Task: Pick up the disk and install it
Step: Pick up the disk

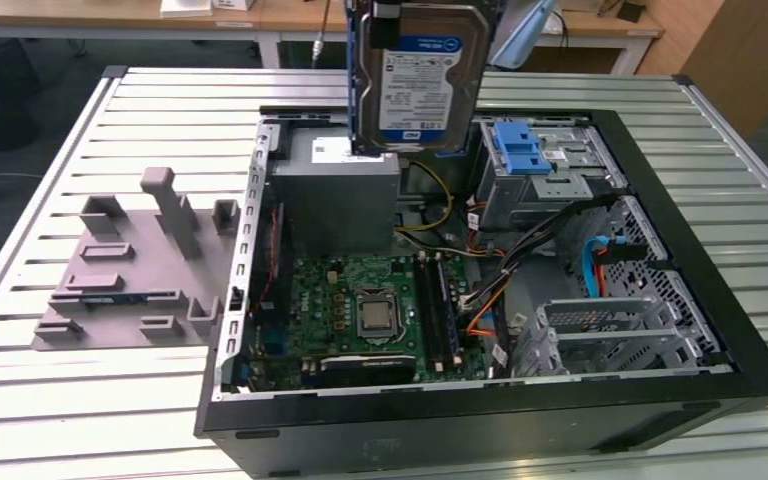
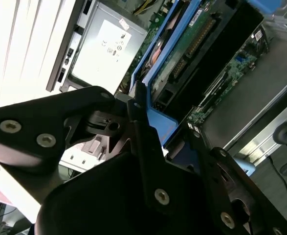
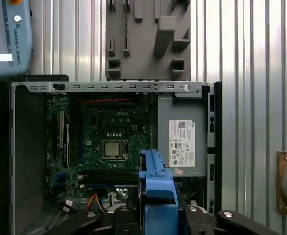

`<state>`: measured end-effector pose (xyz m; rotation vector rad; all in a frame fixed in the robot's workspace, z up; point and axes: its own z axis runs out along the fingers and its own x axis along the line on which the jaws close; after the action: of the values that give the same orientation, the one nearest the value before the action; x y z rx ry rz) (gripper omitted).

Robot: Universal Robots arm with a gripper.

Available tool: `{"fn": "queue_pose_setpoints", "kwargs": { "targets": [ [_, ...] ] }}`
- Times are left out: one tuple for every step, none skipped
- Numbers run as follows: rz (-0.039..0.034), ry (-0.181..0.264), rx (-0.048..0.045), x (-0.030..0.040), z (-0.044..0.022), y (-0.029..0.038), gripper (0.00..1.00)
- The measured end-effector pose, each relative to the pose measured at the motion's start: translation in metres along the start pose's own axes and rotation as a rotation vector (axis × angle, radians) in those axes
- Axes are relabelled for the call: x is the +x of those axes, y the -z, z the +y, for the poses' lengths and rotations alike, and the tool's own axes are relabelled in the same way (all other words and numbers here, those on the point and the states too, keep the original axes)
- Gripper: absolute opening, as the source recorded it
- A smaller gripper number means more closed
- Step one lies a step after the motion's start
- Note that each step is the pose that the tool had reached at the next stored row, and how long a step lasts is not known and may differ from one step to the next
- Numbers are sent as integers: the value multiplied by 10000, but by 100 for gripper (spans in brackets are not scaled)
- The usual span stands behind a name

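Slatted desk (image 1: 51,400) carries the open PC case (image 1: 491,425), lying on its side w/ panel off, prob. so the bays face up. Disk (image 1: 418,80), top centre of exterior view, hangs upright above the PSU (image 1: 335,190). Tool (image 2: 165,132) is clamped on its blue carrier (image 3: 155,181), sparing the drive body.

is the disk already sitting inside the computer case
No, in the exterior view the disk hangs upright in the air above the open computer case.
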<state>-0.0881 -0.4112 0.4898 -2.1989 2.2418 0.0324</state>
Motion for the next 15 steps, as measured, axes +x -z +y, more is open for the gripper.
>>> {"fn": "queue_pose_setpoints", "kwargs": {
  "targets": [
    [-2,0,1,4,-12,-4,36],
    [1,0,-2,20,-14,-6,36],
    [3,-1,-1,54,-16,-11,36],
    [2,-1,-1,96,-16,-17,36],
    [-1,-2,0,142,-17,-24,36],
    [0,-1,0,186,-18,-30,36],
    [2,-1,-1,231,-19,-36,36],
    [-1,-1,0,281,-20,-43,36],
    [1,-1,-1,324,-23,-47,36],
    [-1,-1,0,360,-31,-52,36],
    [0,-1,0,389,-46,-56,36],
    [0,-2,-1,408,-71,-59,36],
    [-3,-1,1,417,-112,-63,36],
    [-1,-2,0,422,-156,-65,36],
    [2,-2,-1,424,-202,-65,36]
  ]
}}
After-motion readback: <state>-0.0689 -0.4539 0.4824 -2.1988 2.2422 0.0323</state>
